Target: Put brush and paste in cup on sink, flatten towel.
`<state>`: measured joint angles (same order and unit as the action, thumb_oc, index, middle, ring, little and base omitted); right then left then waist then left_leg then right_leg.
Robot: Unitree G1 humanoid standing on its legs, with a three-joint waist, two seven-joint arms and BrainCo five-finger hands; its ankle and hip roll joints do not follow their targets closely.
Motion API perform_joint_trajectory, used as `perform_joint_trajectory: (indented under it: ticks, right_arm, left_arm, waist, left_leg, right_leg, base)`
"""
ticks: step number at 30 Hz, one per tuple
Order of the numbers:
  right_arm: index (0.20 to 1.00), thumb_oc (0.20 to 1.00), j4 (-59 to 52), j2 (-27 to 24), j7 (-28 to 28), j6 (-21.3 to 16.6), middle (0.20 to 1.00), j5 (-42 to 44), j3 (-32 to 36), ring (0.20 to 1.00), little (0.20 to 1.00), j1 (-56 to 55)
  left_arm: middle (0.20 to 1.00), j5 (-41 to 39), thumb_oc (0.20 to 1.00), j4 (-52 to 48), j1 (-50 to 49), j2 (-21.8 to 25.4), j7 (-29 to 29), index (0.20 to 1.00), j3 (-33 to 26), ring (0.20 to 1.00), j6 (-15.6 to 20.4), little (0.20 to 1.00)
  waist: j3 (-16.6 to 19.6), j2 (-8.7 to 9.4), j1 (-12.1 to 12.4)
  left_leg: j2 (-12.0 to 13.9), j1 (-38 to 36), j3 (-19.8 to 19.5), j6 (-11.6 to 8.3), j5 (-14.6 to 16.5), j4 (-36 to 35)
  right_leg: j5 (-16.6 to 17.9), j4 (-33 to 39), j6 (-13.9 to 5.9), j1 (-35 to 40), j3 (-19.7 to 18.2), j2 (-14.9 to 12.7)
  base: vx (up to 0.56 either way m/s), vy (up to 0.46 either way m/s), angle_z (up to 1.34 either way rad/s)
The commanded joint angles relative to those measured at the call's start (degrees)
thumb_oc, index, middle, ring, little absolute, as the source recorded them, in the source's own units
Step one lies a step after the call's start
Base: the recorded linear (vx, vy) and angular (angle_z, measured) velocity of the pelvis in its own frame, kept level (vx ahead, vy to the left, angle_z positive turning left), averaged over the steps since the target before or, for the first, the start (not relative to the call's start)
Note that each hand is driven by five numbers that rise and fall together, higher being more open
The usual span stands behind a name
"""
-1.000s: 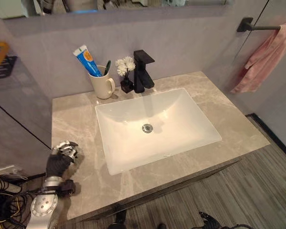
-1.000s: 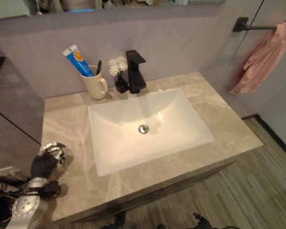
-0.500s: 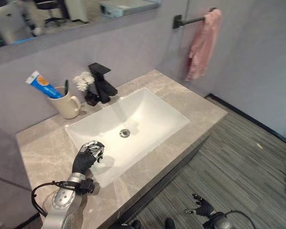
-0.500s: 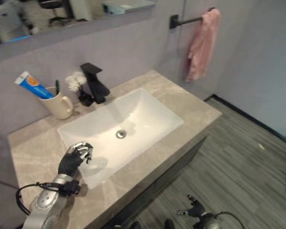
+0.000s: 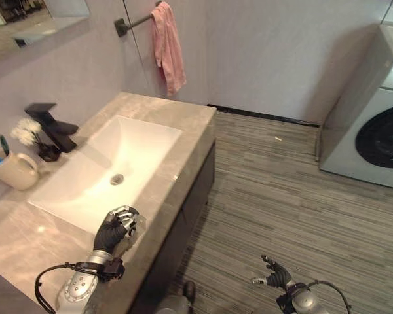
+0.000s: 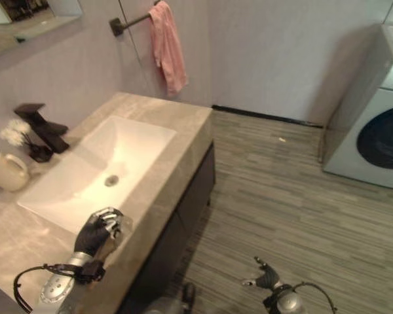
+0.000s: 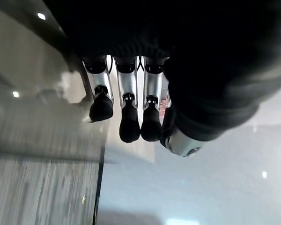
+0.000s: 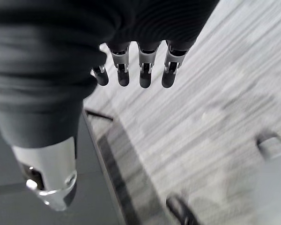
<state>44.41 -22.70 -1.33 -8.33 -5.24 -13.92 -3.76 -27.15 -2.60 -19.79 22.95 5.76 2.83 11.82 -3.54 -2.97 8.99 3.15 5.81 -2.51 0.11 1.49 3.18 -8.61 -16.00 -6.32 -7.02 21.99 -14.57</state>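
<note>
**Cup loaded, pink towel on the bar is what's left**

Cream ceramic mug [image 5: 12,170] sits at the far left of the grey marble counter [image 5: 183,114], by the black faucet [image 5: 49,124] and the small white flowers in a dark vase [image 5: 27,131]. A blue tube end and a dark-green brush tip stick out of the mug, so brush and paste look done. The crumpled pink cloth towel [image 5: 168,44] hangs bunched on the black wall rail [image 5: 132,21] above the counter's far end, well apart from both hands.

Left hand [image 5: 118,226] hovers over the front rim of the white rectangular basin [image 5: 118,157]; fingers loosely curled, nothing in it. Right hand [image 5: 275,275] is low over the striped grey floor [image 5: 281,183], fingers relaxed and spread, also empty. White washing machine [image 5: 373,131] stands off to the right.

Step in hand, as I judge it: get to the towel.
- Get the body closer first; neither hand looks within reach of the rail.
- Bring both hands up, one to each side edge of the towel.
- Pinch the edges lightly and draw them apart along the rail so the folds open.
- Smooth downward with straight fingers; avoid tugging hard or the cloth may slide off the bar.
</note>
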Motion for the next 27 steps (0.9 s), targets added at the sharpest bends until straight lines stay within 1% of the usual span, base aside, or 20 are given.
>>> perform_joint_trajectory:
  ticks: [1,4,6,7,8,9,10,12,13,14,15,16,17,18,19,20,21,22,23,27]
  right_arm:
    - [1.0,1.0,-2.1,-2.5,1.4,-1.9,1.0,2.8,0.8,1.0,1.0,0.2]
    - [1.0,1.0,-3.2,-3.8,1.9,-2.0,1.0,4.2,1.7,1.0,1.0,-0.8]
    - [1.0,1.0,-2.8,-4.6,2.2,-1.7,1.0,4.1,1.2,1.0,1.0,-0.6]
    - [1.0,1.0,-2.7,-4.6,2.2,-1.7,1.0,4.1,1.3,1.0,1.0,-0.5]
    - [1.0,1.0,-2.3,-4.9,2.4,-1.6,1.0,4.1,0.7,1.0,1.0,0.0]
    - [1.0,1.0,-0.4,-5.2,2.5,-1.1,1.0,3.5,-1.0,1.0,1.0,2.0]
    - [1.0,1.0,0.8,-5.1,2.5,-1.0,1.0,3.2,-1.3,1.0,1.0,2.4]
    - [1.0,1.0,2.0,-5.1,2.6,-0.8,1.0,3.1,-1.3,1.0,1.0,3.1]
    - [1.0,1.0,4.7,-4.5,2.1,-0.4,1.0,3.3,-2.2,1.0,1.0,4.0]
    - [1.0,1.0,6.9,-4.0,2.2,-0.4,1.0,3.5,-2.6,1.0,1.0,4.4]
    - [1.0,1.0,8.8,-3.3,2.4,-0.4,1.0,3.8,-2.5,1.0,1.0,4.5]
    - [1.0,1.0,8.9,-3.3,2.4,-0.4,1.0,3.8,-2.5,1.0,1.0,4.5]
    - [1.0,1.0,11.8,-2.1,2.5,0.0,1.0,4.6,-2.2,1.0,1.0,4.5]
    - [1.0,1.0,11.9,-2.1,2.5,0.0,1.0,4.6,-2.2,1.0,1.0,4.6]
    - [1.0,1.0,12.5,-1.5,2.2,0.1,1.0,5.4,-2.0,1.0,1.0,4.1]
    - [1.0,1.0,12.5,-1.2,2.0,0.2,1.0,5.9,-1.9,1.0,1.0,3.7]
    - [1.0,1.0,12.6,-0.7,1.6,0.3,1.0,6.5,-1.9,1.0,1.0,3.0]
    - [1.0,1.0,13.4,-0.1,1.2,0.3,1.0,6.5,-2.5,1.0,1.0,2.4]
    - [1.0,1.0,13.6,0.2,1.1,0.4,1.0,6.3,-2.9,1.0,1.0,2.2]
    - [1.0,1.0,13.9,1.5,0.6,0.3,1.0,7.7,-3.1,1.0,1.0,1.7]
  left_arm:
    - [0.2,-0.6,0.2,-0.4,1.9,0.3,0.0,0.2,-0.6,0.2,2.2,0.2]
    - [0.2,-0.3,0.2,2.6,4.0,0.1,-1.3,0.2,0.2,0.2,1.8,0.2]
    - [0.2,0.3,0.2,5.3,5.6,0.0,-1.9,0.2,0.8,0.2,1.4,0.2]
    - [0.2,0.3,0.2,5.4,5.7,0.0,-1.9,0.2,0.8,0.2,1.4,0.2]
    - [0.2,0.5,0.2,6.8,6.4,-0.1,-2.4,0.2,1.1,0.2,1.3,0.2]
    - [0.2,1.7,0.2,11.2,7.7,-0.7,-2.9,0.2,2.1,0.2,1.0,0.2]
    - [0.2,2.7,0.2,13.6,8.2,-0.7,-2.6,0.2,3.1,0.2,0.7,0.2]
    - [0.2,4.8,0.2,18.1,8.4,-0.7,-2.9,0.2,4.1,0.2,0.3,0.2]
    - [0.2,7.0,0.2,24.2,8.0,-1.2,-3.5,0.2,4.5,0.2,-0.4,0.2]
    - [0.2,8.9,0.2,27.8,8.4,-1.7,-4.0,0.2,4.9,0.2,-0.7,0.2]
    - [0.2,12.1,0.2,33.0,9.1,-2.1,-4.3,0.2,6.0,0.2,-1.5,0.2]
    - [0.2,12.2,0.2,33.2,9.3,-2.1,-4.3,0.2,6.0,0.2,-1.3,0.2]
    - [0.2,15.4,0.2,40.9,9.9,-3.3,-5.1,0.2,6.7,0.2,-2.3,0.2]
    - [0.2,15.4,0.2,41.0,10.0,-3.3,-5.1,0.2,6.7,0.2,-2.2,0.2]
    - [0.2,17.5,0.2,43.9,10.2,-3.9,-6.3,0.2,6.6,0.2,-2.4,0.2]
    - [0.448,18.4,0.448,45.7,10.2,-4.3,-6.8,0.448,6.5,0.448,-2.7,0.448]
    - [0.583,18.6,0.583,47.9,10.1,-4.8,-7.1,0.583,6.1,0.583,-3.1,0.583]
    - [0.853,19.2,0.853,50.7,10.1,-5.3,-7.8,0.853,5.4,0.853,-3.1,0.853]
    - [1.0,19.2,1.0,51.5,10.1,-5.4,-7.9,1.0,5.2,1.0,-3.0,1.0]
    - [1.0,18.3,1.0,53.3,9.9,-6.0,-8.5,1.0,4.2,1.0,-2.8,1.0]
  waist:
    - [2.3,2.71,-0.8]
    - [2.2,3.16,-2.4]
    - [1.8,3.64,-2.9]
    - [1.8,3.7,-2.9]
    - [1.3,3.79,-2.3]
    - [0.6,4.36,-0.4]
    - [0.6,4.7,0.0]
    - [0.7,4.77,-0.1]
    - [1.2,4.73,0.3]
    - [1.4,4.6,0.5]
    - [1.8,4.4,0.2]
    - [1.7,4.39,0.2]
    - [2.6,4.26,-0.3]
    - [2.5,4.24,-0.3]
    - [2.9,4.17,-0.6]
    - [3.2,4.11,-0.9]
    - [3.4,4.12,-1.1]
    - [3.5,4.26,-1.1]
    - [3.5,4.34,-1.1]
    - [3.4,4.78,-0.9]
  left_leg:
    - [-3.1,-3.8,1.5,1.68,2.3,-2.0]
    - [0.0,-3.7,1.2,0.02,1.6,-2.0]
    - [0.7,-2.5,0.8,-0.79,2.0,1.5]
    - [0.6,-2.3,0.8,-0.77,1.9,1.6]
    - [-0.5,-1.6,-2.2,-1.18,1.1,4.1]
    - [-6.3,-0.1,-11.8,-0.75,1.1,5.9]
    - [-8.6,1.2,-13.2,-0.61,1.3,5.3]
    - [-10.4,3.4,-12.6,-0.52,0.3,4.7]
    - [-11.5,2.5,-14.1,0.01,0.3,4.4]
    - [-11.6,1.6,-15.0,0.3,0.0,3.3]
    - [-11.1,1.1,-14.8,0.3,-0.9,1.8]
    - [-11.0,0.9,-14.8,0.29,-1.0,1.6]
    - [-10.7,-0.4,-15.3,0.57,-1.4,-0.6]
    - [-10.7,-0.6,-15.3,0.57,-1.5,-0.7]
    - [-10.6,-1.3,-15.5,0.81,-1.5,-1.5]
    - [-10.4,-1.7,-15.1,0.92,-1.5,-2.1]
    - [-10.2,-2.1,-15.0,1.02,-1.5,-2.6]
    - [-10.0,-2.7,-14.7,1.26,-1.2,-2.8]
    - [-10.0,-3.0,-14.6,1.36,-1.0,-2.7]
    - [-10.3,-3.5,-14.4,1.84,0.4,-1.4]
  right_leg:
    - [8.1,11.2,-1.91,2.7,-2.0,3.3]
    - [6.6,12.7,-0.07,3.3,-3.6,7.1]
    - [6.4,14.8,0.87,4.5,-4.3,8.8]
    - [6.6,15.0,0.88,4.3,-4.2,8.8]
    - [6.8,15.7,1.3,4.5,-5.3,9.4]
    - [7.4,17.4,1.63,4.8,-8.3,10.4]
    - [7.7,17.8,1.56,5.0,-9.1,10.6]
    - [8.1,17.9,1.29,5.4,-9.7,11.2]
    - [8.1,17.5,1.39,5.5,-10.9,11.6]
    - [8.1,17.4,1.48,5.6,-11.7,11.8]
    - [8.1,17.5,1.68,5.7,-11.8,11.9]
    - [8.1,17.5,1.7,5.8,-11.8,11.9]
    - [8.0,17.9,1.75,6.1,-11.9,11.9]
    - [8.0,17.9,1.75,6.2,-11.9,11.9]
    - [8.2,18.1,1.65,6.4,-11.8,11.9]
    - [8.2,18.2,1.59,6.4,-11.8,11.9]
    - [8.2,18.0,1.52,6.2,-12.1,12.0]
    - [8.2,18.1,1.52,6.4,-12.3,11.9]
    - [8.2,18.2,1.51,6.6,-12.5,11.9]
    - [7.7,18.0,1.5,7.2,-12.8,11.9]
  base:
    - [0.06,-0.325,-0.76]
    - [0.08,-0.382,-0.29]
    - [0.04,-0.257,-0.07]
    - [0.01,-0.156,-0.15]
    - [0.0,-0.135,-0.22]
    - [0.02,-0.187,-0.34]
    - [0.04,-0.161,-0.48]
    - [0.07,-0.066,-0.59]
    - [0.09,-0.002,-0.39]
    - [0.08,0.026,-0.31]
    - [0.03,0.027,-0.51]
    - [0.05,0.031,-0.65]
    - [0.04,0.015,-0.49]
    - [0.05,0.031,-0.32]
    - [0.03,0.031,-0.04]
    - [0.03,0.048,-0.05]
    - [0.02,0.044,0.01]
    - [0.02,0.037,-0.07]
    - [0.01,0.021,-0.14]
    - [0.02,0.028,-0.11]
